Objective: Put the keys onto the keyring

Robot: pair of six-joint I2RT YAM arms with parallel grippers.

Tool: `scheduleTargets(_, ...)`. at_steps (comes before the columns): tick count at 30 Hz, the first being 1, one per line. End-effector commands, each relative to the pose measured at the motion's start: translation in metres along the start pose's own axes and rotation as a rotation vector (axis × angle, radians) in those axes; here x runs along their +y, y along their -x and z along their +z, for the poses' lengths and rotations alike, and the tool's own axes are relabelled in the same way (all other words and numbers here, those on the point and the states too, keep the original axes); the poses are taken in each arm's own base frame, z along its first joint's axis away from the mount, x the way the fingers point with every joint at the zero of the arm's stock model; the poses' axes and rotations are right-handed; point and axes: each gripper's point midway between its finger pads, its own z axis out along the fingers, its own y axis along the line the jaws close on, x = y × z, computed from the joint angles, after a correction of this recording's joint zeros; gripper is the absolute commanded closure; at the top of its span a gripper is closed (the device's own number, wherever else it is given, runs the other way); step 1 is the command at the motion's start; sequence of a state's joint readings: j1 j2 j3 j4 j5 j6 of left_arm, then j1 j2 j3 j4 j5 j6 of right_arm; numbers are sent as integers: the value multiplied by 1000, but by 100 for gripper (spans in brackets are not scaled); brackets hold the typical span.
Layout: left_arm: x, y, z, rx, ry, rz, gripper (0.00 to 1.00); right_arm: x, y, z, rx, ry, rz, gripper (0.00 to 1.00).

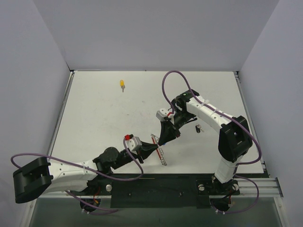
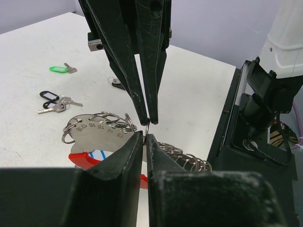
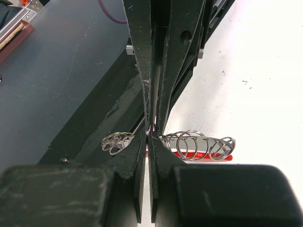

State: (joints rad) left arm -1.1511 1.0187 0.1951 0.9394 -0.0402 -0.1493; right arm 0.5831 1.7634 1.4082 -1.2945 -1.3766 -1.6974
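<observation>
Left gripper (image 2: 145,138) narrowed to a slit and right gripper (image 3: 148,134) fully closed, both pinching the keyring (image 2: 94,129) tip to tip by the table's (image 1: 94,123) near edge; a yellow-tagged key (image 1: 122,84) lies near the far edge.

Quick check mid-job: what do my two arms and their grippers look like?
Both arms have white links with black joints: left arm, right arm. Loose purple cables loop along each. The left gripper and right gripper have long, tapered, scuffed black fingers.
</observation>
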Motion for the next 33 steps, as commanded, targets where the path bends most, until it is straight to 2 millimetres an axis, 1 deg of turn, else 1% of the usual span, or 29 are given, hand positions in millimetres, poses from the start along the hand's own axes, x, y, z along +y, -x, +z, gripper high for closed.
scheduleTargets(1, -6, 32, 10, -98, -16, -5, 86, 38, 25, 0, -69, 64, 237, 100)
scheduleTargets(2, -7, 31, 10, -94, -17, -6, 92, 38, 25, 0, -69, 64, 237, 100)
scheduleTargets(4, -7, 31, 10, -91, -21, -7, 100, 37, 25, 0, -69, 64, 238, 100)
scheduleTargets(6, -8, 28, 10, -77, -22, -11, 100, 38, 26, 0, -70, 63, 238, 100)
scheduleTargets(7, -6, 23, 10, -50, -14, -12, 100, 38, 26, 1, -68, 65, 238, 100)
scheduleTargets(8, -6, 26, 11, -48, -7, -22, 100, 37, 26, 0, -69, 64, 241, 100)
scheduleTargets(9, -3, 17, 9, -2, 12, -23, 100, 37, 26, -1, -68, 61, 251, 100)
scheduleTargets(10, -3, 24, 10, -10, 16, -30, 100, 36, 25, -2, -64, 59, 252, 88)
scheduleTargets(11, 0, 15, 6, 41, 32, -31, 100, 35, 25, -3, -59, 55, 251, 83)
scheduleTargets(12, 0, 24, 7, 29, 35, -37, 100, 36, 22, -5, -47, 55, 250, 78)
scheduleTargets(13, 2, 15, 4, 78, 43, -36, 100, 36, 23, -7, -42, 49, 244, 77)
scheduleTargets(14, 2, 23, 3, 74, 44, -37, 100, 36, 21, -9, -33, 46, 244, 73)
scheduleTargets(18, 7, 23, -6, 150, 47, -26, 100, 36, 18, -14, 7, 39, 229, 64)
scheduleTargets(22, 2, 24, -10, 234, -7, 20, 100, 37, 12, -19, 46, 37, 220, 64)
scheduleTargets(23, 2, 22, -10, 287, -15, 16, 100, 37, 10, -22, 60, 34, 214, 63)
scheduleTargets(24, 5, 15, -14, 344, -17, 3, 100, 36, 9, -24, 65, 27, 212, 63)
scheduleTargets(25, 3, 20, -10, 356, -31, -6, 100, 37, 8, -26, 78, 24, 205, 63)
scheduleTargets(26, 4, 17, -12, 389, -43, -19, 100, 36, 6, -29, 79, 15, 207, 63)
scheduleTargets(27, 8, 18, -10, 395, -39, -24, 100, 36, 6, -32, 87, 9, 202, 63)
scheduleTargets(28, 4, 20, -10, 394, -66, -29, 100, 35, 3, -37, 95, -6, 203, 63)
scheduleTargets(29, 5, 21, -10, 388, -71, -28, 100, 36, 4, -39, 96, -11, 204, 63)
scheduleTargets(30, 1, 21, -10, 379, -101, -15, 100, 35, 2, -44, 104, -26, 204, 63)
scheduleTargets(31, -2, 25, -10, 359, -131, -4, 100, 33, 1, -48, 101, -43, 212, 63)
scheduleTargets(32, -3, 23, -11, 354, -147, 25, 100, 34, 0, -50, 105, -49, 213, 63)
scheduleTargets(33, -8, 24, -13, 348, -185, 40, 100, 33, -1, -54, 108, -63, 217, 63)
